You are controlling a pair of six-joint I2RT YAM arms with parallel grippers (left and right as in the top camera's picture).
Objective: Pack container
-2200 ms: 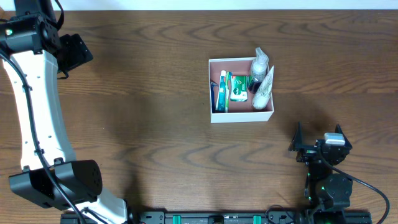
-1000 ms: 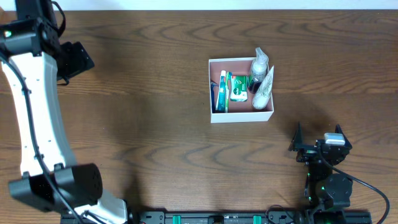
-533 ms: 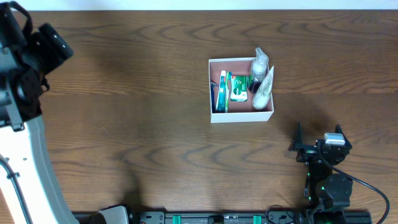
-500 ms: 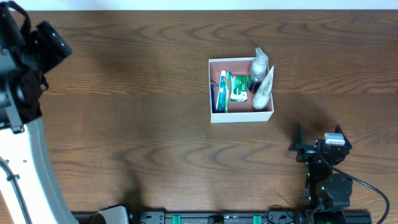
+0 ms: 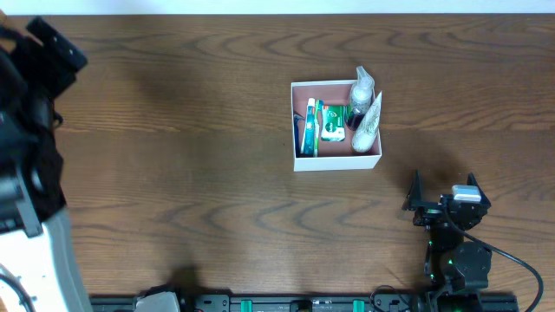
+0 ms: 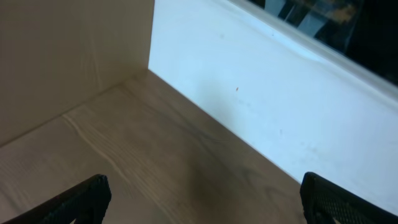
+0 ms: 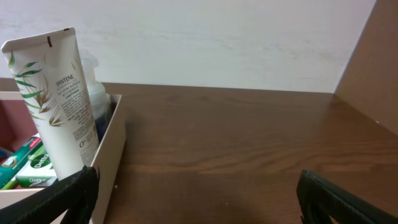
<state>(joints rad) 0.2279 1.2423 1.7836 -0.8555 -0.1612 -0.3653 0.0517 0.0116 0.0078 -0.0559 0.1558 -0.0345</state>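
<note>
The container [image 5: 336, 161] is a square white-walled box with a pink-brown inside, at the table's middle right. It holds a toothbrush, a green-and-white soap box [image 5: 331, 126], a white Pantene tube [image 5: 368, 124] and a clear pump bottle [image 5: 362, 87]. In the right wrist view its wall [image 7: 107, 162] and the tube [image 7: 59, 102] show at the left. My right gripper [image 5: 444, 204] rests open and empty near the front edge, right of the box. My left gripper [image 6: 199, 199] is open and empty, raised high at the far left, facing a white wall.
The dark wooden table [image 5: 199, 173] spans the overhead view. The left arm's white link [image 5: 35, 234] rises along the left edge. A white wall [image 6: 280, 106] stands behind the table's far edge, and a tan panel [image 6: 62, 50] at the side.
My left arm has swung up and out toward the far left corner, closer to the camera. The right arm and the container have not moved.
</note>
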